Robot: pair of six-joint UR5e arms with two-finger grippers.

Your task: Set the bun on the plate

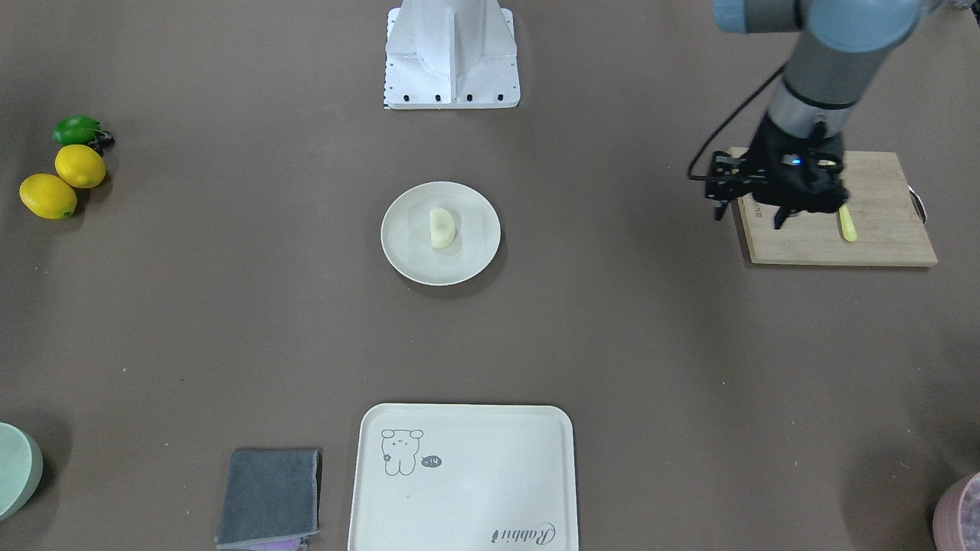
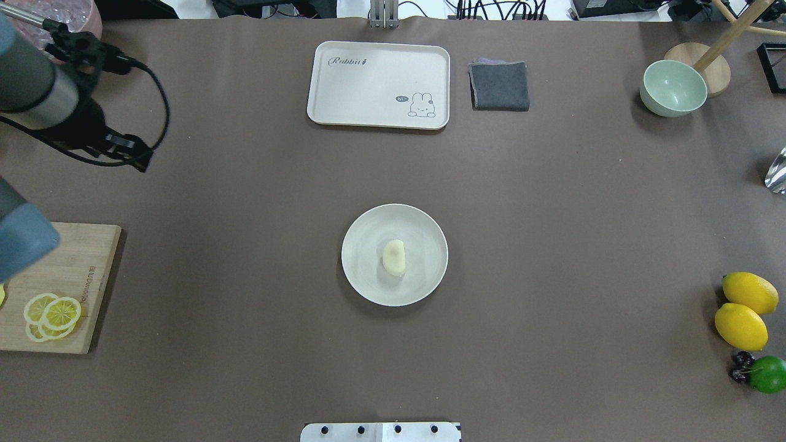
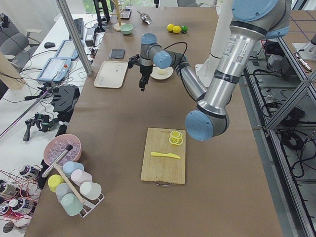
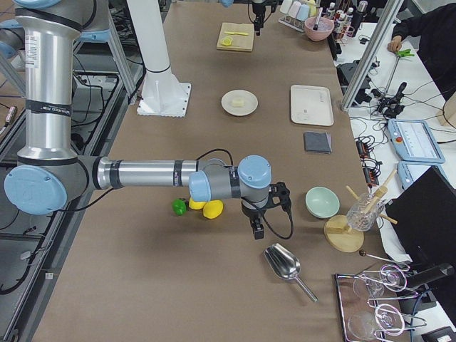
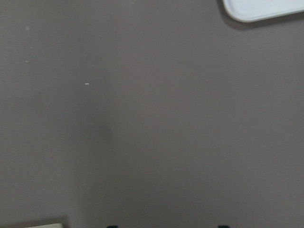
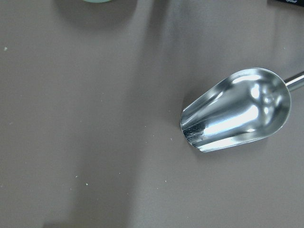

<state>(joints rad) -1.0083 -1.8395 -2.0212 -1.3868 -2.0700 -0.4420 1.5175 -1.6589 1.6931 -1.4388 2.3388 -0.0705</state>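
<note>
The bun [image 2: 393, 257], a small pale cream lump, lies a little off the middle of the round off-white plate [image 2: 362, 270] at the table's centre. The front-facing view shows the same bun [image 1: 442, 228] on the plate [image 1: 398, 245]. My left gripper [image 1: 750, 218] hangs open and empty above the table by the cutting board's edge, far from the plate. Its fingertips sit wide apart at the bottom edge of the left wrist view. My right gripper [image 4: 256, 228] hovers near the lemons and a metal scoop; it is open.
A wooden cutting board [image 2: 73, 258] carries lemon slices [image 2: 52, 314] and a yellow knife [image 1: 847, 226]. A cream tray [image 2: 377, 83], a grey cloth [image 2: 499, 86] and a green bowl [image 2: 672, 89] stand at the far side. Two lemons [image 2: 743, 310], a lime [image 2: 767, 374] and a scoop [image 6: 237, 111] lie right.
</note>
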